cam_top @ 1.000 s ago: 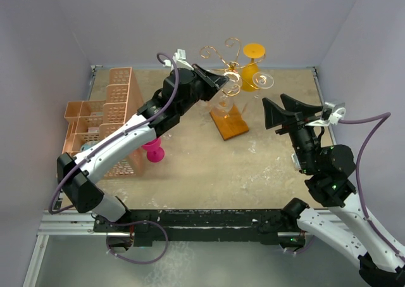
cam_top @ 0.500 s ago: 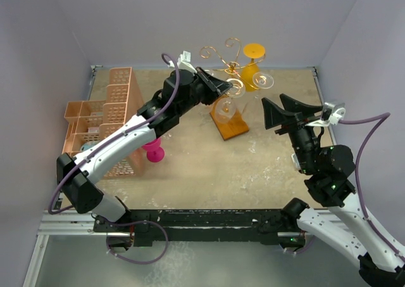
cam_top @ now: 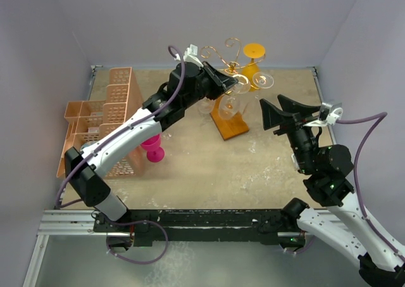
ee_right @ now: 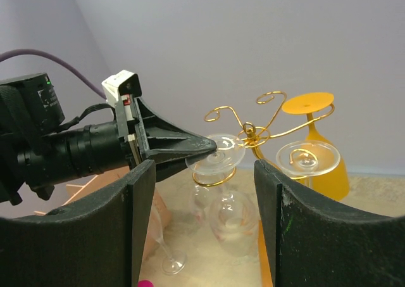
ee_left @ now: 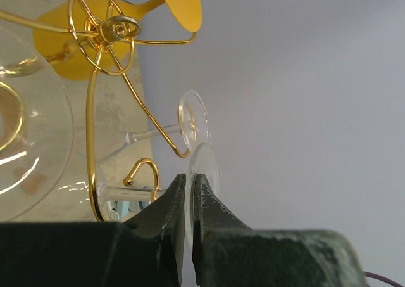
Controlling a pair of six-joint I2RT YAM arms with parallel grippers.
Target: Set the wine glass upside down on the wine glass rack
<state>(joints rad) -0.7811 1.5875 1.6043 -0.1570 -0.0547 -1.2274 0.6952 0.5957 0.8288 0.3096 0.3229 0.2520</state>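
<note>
My left gripper [cam_top: 231, 84] is shut on the flat foot [ee_left: 204, 166] of a clear wine glass [cam_top: 229, 103]. The glass hangs upside down with its bowl [ee_right: 231, 221] below. Its stem [ee_left: 130, 192] lies inside a curled arm [ee_right: 214, 180] of the gold wine glass rack [cam_top: 225, 51], and the foot [ee_right: 220, 153] sits just above that curl. The rack's wooden base [cam_top: 230, 123] is underneath. My right gripper [ee_right: 204, 166] stands open, apart from the rack on its right [cam_top: 278, 113], facing it with nothing between its fingers.
A second clear glass [cam_top: 262, 80] and an orange glass [cam_top: 253, 64] hang upside down on the rack. An orange lattice crate [cam_top: 101, 119] stands at the left, a pink glass [cam_top: 153, 151] beside it. Another clear glass [ee_right: 169, 260] stands on the table left of the rack.
My left gripper has carried the glass slightly to the right, onto the rack's curled arm. The right arm has barely moved.
</note>
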